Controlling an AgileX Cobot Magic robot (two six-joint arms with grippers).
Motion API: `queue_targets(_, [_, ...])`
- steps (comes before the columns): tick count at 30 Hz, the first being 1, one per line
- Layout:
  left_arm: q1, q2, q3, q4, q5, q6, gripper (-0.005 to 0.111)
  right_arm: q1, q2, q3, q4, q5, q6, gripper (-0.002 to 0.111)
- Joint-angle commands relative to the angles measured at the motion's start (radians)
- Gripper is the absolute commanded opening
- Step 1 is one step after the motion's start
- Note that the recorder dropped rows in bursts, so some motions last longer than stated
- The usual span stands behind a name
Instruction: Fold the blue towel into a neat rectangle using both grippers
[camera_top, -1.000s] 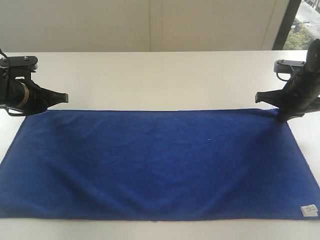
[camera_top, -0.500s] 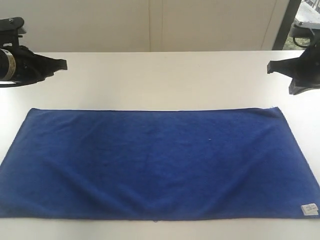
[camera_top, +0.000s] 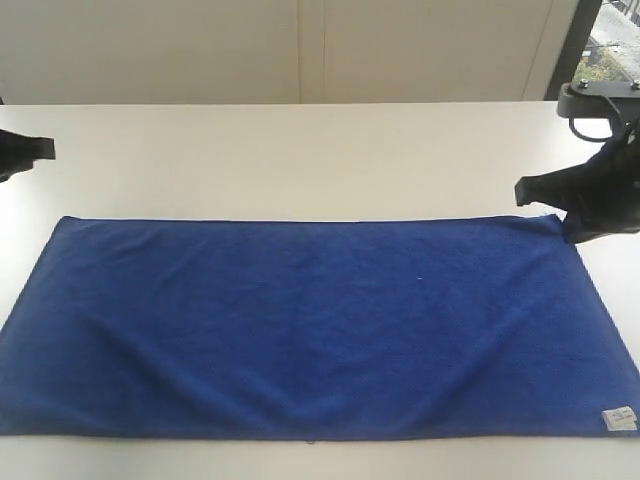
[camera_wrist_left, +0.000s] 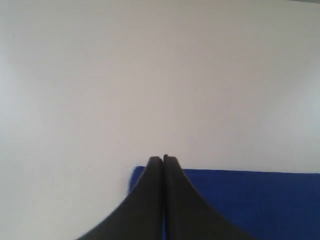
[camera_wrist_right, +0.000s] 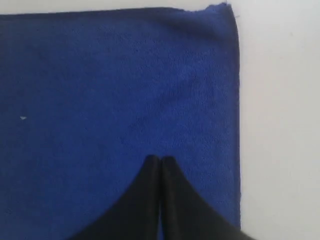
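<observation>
Where the blue towel (camera_top: 310, 330) lies: spread flat on the white table (camera_top: 300, 150) in one layer, no fold made yet, with its white label (camera_top: 619, 419) at its near right corner.
Long axis: we see it run side to side, from one arm to the other.
Right gripper (camera_wrist_right: 160, 159): jaws pressed together, empty, poised at the towel's far right corner; we cannot tell whether it touches.
Left gripper (camera_wrist_left: 163, 159): jaws together, empty, well out beyond the towel's far left corner.
Nearer arm: the right.
Coming move: we judge both jaws must part and take the far corners, then draw them to the near edge.
Change: half a second back the right gripper hung higher, clear of the corner, and the left stood closer to the towel; the towel is unmoved.
</observation>
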Motion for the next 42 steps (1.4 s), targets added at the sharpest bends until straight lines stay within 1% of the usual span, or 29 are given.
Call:
queue_targets(1, [0.004, -0.013, -0.014, 0.018, 0.210, 0.089, 0.000, 0.000, -0.010, 0.029, 0.000, -0.039, -0.010, 0.000])
queue_targets(3, [0.004, -0.011, -0.013, 0.018, 0.338, 0.212, 0.000, 0.000, -0.010, 0.028, 0.000, -0.045, -0.010, 0.000])
queue_targets(4, [0.004, -0.006, -0.013, 0.018, 0.430, 0.328, 0.000, 0.000, -0.010, 0.028, 0.000, -0.056, -0.010, 0.000])
queue_targets(6, [0.004, 0.005, -0.013, 0.018, 0.546, 0.504, 0.000, 0.000, -0.010, 0.028, 0.000, -0.069, -0.008, 0.000])
queue_targets(7, [0.004, 0.017, -0.013, 0.018, 0.647, 0.599, 0.000, 0.000, -0.010, 0.028, 0.000, -0.081, -0.002, 0.000])
queue_targets(8, [0.004, 0.026, -0.013, -0.030, 0.707, 0.569, 0.000, 0.000, -0.010, 0.028, 0.000, -0.094, -0.008, 0.000])
queue_targets(10, [0.004, 0.033, -0.011, -0.211, 0.732, 0.556, 0.000, 0.000, -0.010, 0.028, 0.000, -0.103, -0.008, 0.000])
queue_targets(11, [0.004, 0.038, -0.009, -0.382, 0.746, 0.578, 0.000, 0.000, -0.010, 0.028, 0.000, -0.105, -0.008, 0.000])
queue_targets(12, [0.004, 0.038, -0.001, -0.508, 0.755, 0.635, 0.000, 0.000, -0.010, 0.028, 0.000, -0.107, -0.011, 0.000])
queue_targets(13, [0.002, 0.038, 0.005, -0.651, 0.766, 0.750, 0.000, 0.000, -0.010, 0.028, 0.000, -0.107, -0.011, 0.000])
queue_targets(14, [-0.009, 0.038, 0.009, -0.890, 0.799, 0.924, 0.000, 0.000, -0.010, 0.028, 0.000, -0.110, -0.010, 0.000])
queue_targets(15, [-0.031, 0.038, 0.009, -1.244, 0.879, 1.322, 0.000, 0.000, -0.010, 0.028, 0.000, -0.112, -0.010, 0.000])
queue_targets(16, [-0.042, 0.038, 0.009, -1.428, 0.894, 1.510, 0.000, 0.000, -0.010, 0.028, 0.000, -0.119, -0.010, 0.000])
queue_targets(17, [-0.053, 0.036, 0.009, -1.591, 0.896, 1.644, 0.000, 0.000, -0.010, 0.028, 0.000, -0.121, -0.010, 0.000])
queue_targets(18, [-0.085, 0.029, -0.005, -1.852, 0.918, 1.878, 0.000, 0.000, -0.010, 0.028, 0.005, -0.115, -0.010, 0.000])
queue_targets(19, [-0.110, 0.022, -0.020, -1.959, 0.939, 1.994, 0.000, 0.000, -0.010, 0.028, 0.005, -0.091, -0.010, 0.000])
queue_targets(20, [-0.136, 0.017, -0.032, -2.015, 0.942, 2.036, 0.000, 0.000, -0.010, 0.028, 0.005, -0.077, -0.010, 0.000])
queue_targets(22, [-0.186, 0.017, -0.043, -2.048, 0.887, 2.049, 0.000, 0.000, -0.010, 0.038, 0.005, -0.070, -0.010, 0.000])
queue_targets(23, [-0.197, 0.032, -0.043, -2.048, 0.881, 2.049, 0.000, 0.000, -0.006, 0.052, 0.008, -0.074, -0.010, 0.000])
queue_targets(25, [-0.202, 0.057, -0.040, -2.042, 0.920, 2.049, 0.000, 0.000, 0.004, 0.079, 0.008, -0.074, -0.010, 0.000])
queue_targets(27, [-0.202, 0.066, -0.040, -2.003, 1.001, 2.047, 0.000, 0.000, 0.010, 0.108, 0.008, -0.062, -0.010, 0.000])
queue_targets(28, [-0.202, 0.059, -0.036, -1.985, 1.019, 2.042, 0.000, 0.000, 0.010, 0.117, 0.008, -0.055, -0.010, 0.000])
queue_targets(30, [-0.202, 0.018, -0.019, -1.967, 1.034, 2.024, 0.000, 0.000, 0.005, 0.120, 0.008, -0.016, -0.010, 0.000])
queue_targets(33, [-0.202, -0.052, 0.008, -1.927, 1.117, 2.004, 0.000, 0.000, -0.008, 0.122, 0.008, 0.047, -0.010, 0.000])
queue_targets(35, [-0.202, -0.076, 0.046, -1.895, 1.138, 1.998, 0.000, 0.001, -0.025, 0.140, 0.010, 0.042, -0.010, 0.000])
queue_targets(38, [-0.202, -0.081, 0.113, -1.882, 1.037, 1.937, 0.000, 0.001, -0.036, 0.192, 0.056, -0.003, -0.010, 0.000])
queue_targets(40, [-0.202, -0.077, 0.157, -1.882, 0.969, 1.927, 0.000, 0.001, -0.036, 0.235, 0.058, -0.045, -0.007, 0.000])
queue_targets(42, [-0.202, -0.064, 0.195, -1.846, 0.925, 1.885, 0.000, 0.001, -0.034, 0.279, 0.056, -0.104, 0.008, 0.000])
